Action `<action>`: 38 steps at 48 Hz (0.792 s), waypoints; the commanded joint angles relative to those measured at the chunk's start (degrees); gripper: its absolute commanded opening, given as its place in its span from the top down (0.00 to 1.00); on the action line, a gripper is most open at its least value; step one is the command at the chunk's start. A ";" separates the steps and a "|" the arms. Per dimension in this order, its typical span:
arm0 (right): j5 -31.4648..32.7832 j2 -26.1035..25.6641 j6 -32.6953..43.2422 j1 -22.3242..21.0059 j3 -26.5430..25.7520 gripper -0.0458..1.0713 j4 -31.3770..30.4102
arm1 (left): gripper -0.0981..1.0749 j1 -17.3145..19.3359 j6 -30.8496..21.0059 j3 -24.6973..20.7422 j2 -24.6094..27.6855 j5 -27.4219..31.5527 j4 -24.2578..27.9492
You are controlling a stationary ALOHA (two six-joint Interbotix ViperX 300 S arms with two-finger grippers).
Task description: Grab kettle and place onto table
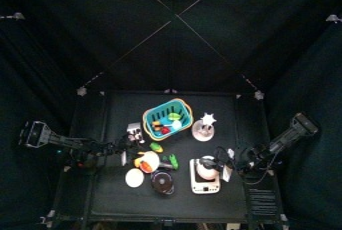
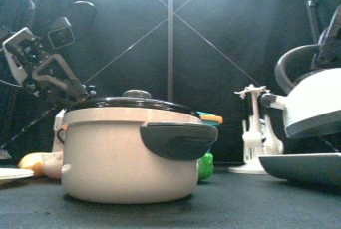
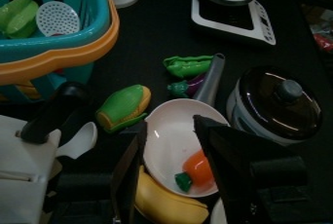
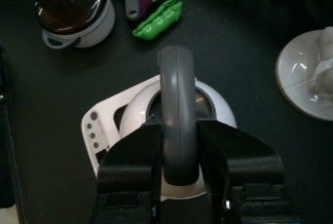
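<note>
Black-curtained pen, cluttered black counter [image 1: 120, 109]. The kettle [image 4: 176, 87] sits at the white slab [image 4: 111, 121], right claw [image 4: 176, 135] clenched on its arched handle; I can't tell if its base is clear of the slab. Best to keep the handle centred in the jaws and the kettle upright, lift straight, then lower onto the bare patch between green pod [image 4: 159, 18] and saucer [image 4: 313, 67]. Left claw [image 3: 169, 169] hangs released by a white pan [image 3: 176, 135].

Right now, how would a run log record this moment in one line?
right hand: shut on kettle handle | kettle: over white slab | left hand: open, by pan
</note>
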 commanded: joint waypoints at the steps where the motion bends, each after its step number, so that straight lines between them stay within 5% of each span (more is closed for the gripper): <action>1: -4.13 0.62 0.09 -1.14 -0.09 0.57 -0.44 | 0.21 0.00 0.00 -0.70 0.00 -0.26 -0.26; 29: -8.44 3.34 0.00 -4.13 1.58 0.56 1.58 | 0.21 0.09 0.00 -0.62 0.00 -0.09 -0.79; 38: -8.70 2.90 -0.26 -4.13 2.20 0.44 4.75 | 0.21 0.09 0.00 -0.62 0.00 -0.18 -0.79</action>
